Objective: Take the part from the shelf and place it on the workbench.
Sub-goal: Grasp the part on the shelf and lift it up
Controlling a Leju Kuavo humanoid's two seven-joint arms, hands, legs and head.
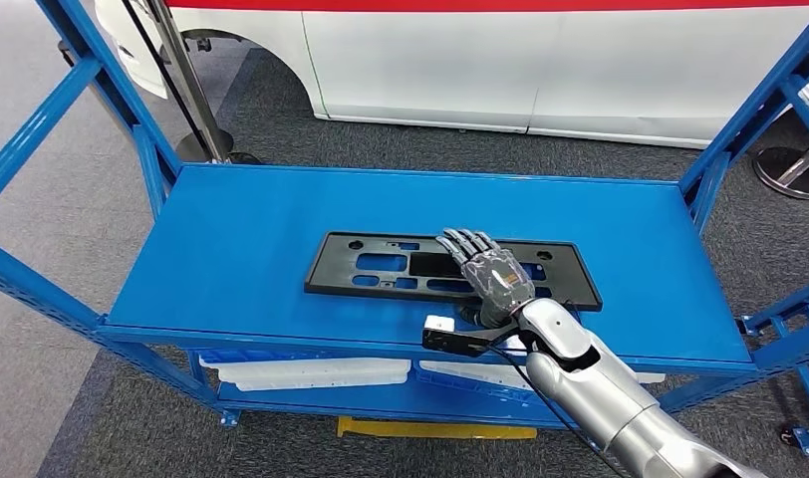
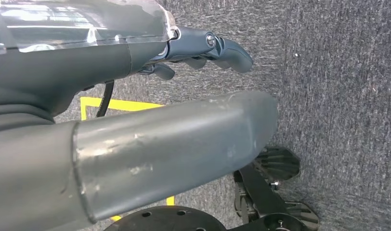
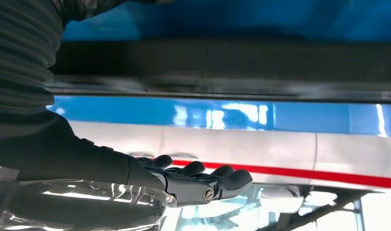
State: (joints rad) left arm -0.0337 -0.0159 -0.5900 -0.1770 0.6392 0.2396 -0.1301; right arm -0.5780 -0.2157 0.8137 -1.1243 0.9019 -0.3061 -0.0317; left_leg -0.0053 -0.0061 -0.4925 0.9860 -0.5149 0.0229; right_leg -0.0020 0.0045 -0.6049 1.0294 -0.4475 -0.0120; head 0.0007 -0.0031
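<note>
The black part [image 1: 381,267] lies on a bright blue shelf [image 1: 231,249]; grey carpet [image 1: 42,169], white car [image 1: 540,70] with red stripe.

a vehicle workshop — blue steel shelf rack [image 1: 231,214], white car body [image 1: 540,70], grey carpet

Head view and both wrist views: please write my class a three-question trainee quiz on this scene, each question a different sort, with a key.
1. True or false: the black plate lies flat on the top of the blue shelf.
2. Which hand is over the plate? A) left hand B) right hand
3. Fill in: behind the shelf stands a white ____ with a red stripe.

Key: 1 true; 2 B; 3 car.
</note>
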